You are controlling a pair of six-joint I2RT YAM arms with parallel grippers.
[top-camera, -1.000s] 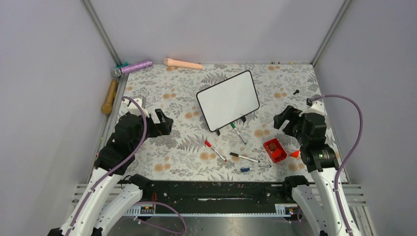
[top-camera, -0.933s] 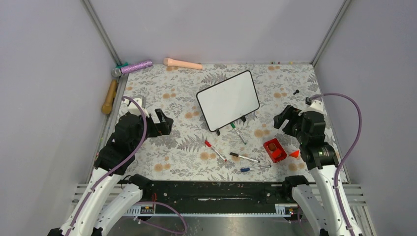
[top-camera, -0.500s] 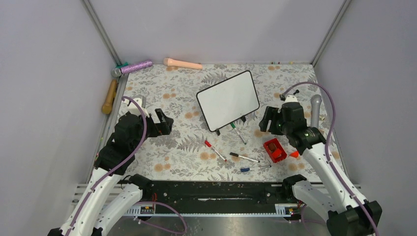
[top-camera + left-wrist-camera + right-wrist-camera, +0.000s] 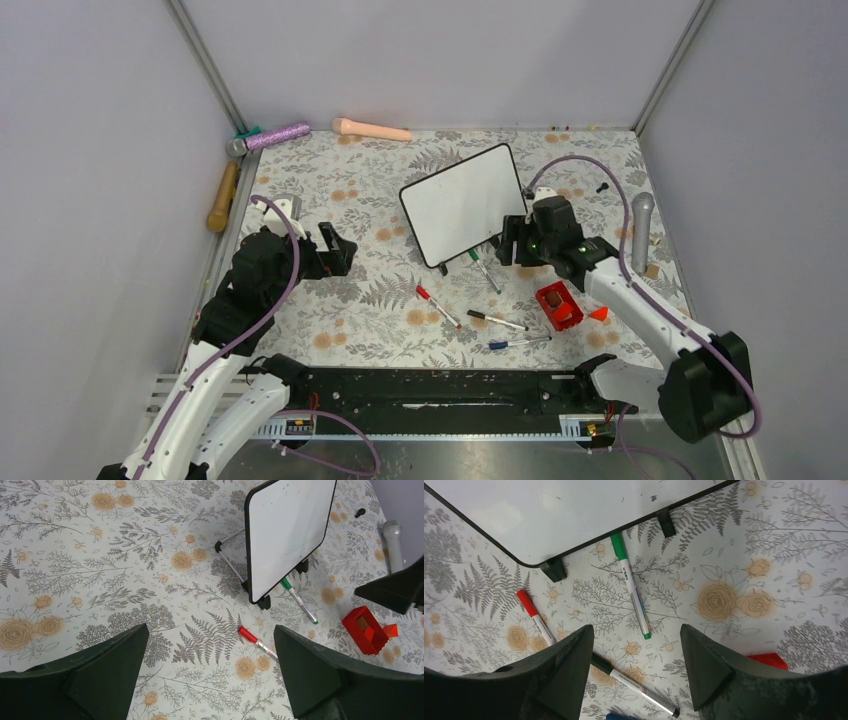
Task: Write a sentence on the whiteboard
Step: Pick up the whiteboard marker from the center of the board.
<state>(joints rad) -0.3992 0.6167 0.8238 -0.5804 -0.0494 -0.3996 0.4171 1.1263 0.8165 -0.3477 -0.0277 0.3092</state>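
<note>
The whiteboard point(image 4: 463, 205) stands tilted on its black feet at mid-table, and its face point(image 4: 287, 530) point(image 4: 564, 510) is blank: no sentence shows on it. A green marker point(image 4: 483, 270) point(image 4: 630, 590) point(image 4: 298, 600) lies capped at the board's near edge. My right gripper point(image 4: 510, 243) point(image 4: 636, 630) hovers open just above this marker, nothing between its fingers. On the cloth closer in lie a red marker point(image 4: 438, 306) point(image 4: 256, 641), a black marker point(image 4: 497, 320) point(image 4: 634, 685) and a blue marker point(image 4: 518, 342). My left gripper point(image 4: 338, 250) point(image 4: 211, 627) hangs wide open and empty at the left.
A red box point(image 4: 558, 305) and an orange cone point(image 4: 599, 313) sit right of the markers. A grey microphone point(image 4: 640, 225) lies by the right wall. A peach cylinder point(image 4: 372, 129), a purple glitter stick point(image 4: 275, 134) and a wooden handle point(image 4: 223, 196) line the far-left edges.
My right arm has swung from the right side leftward to the board's near corner, over the green marker, its jaws narrowing slightly. The left arm has barely moved.
</note>
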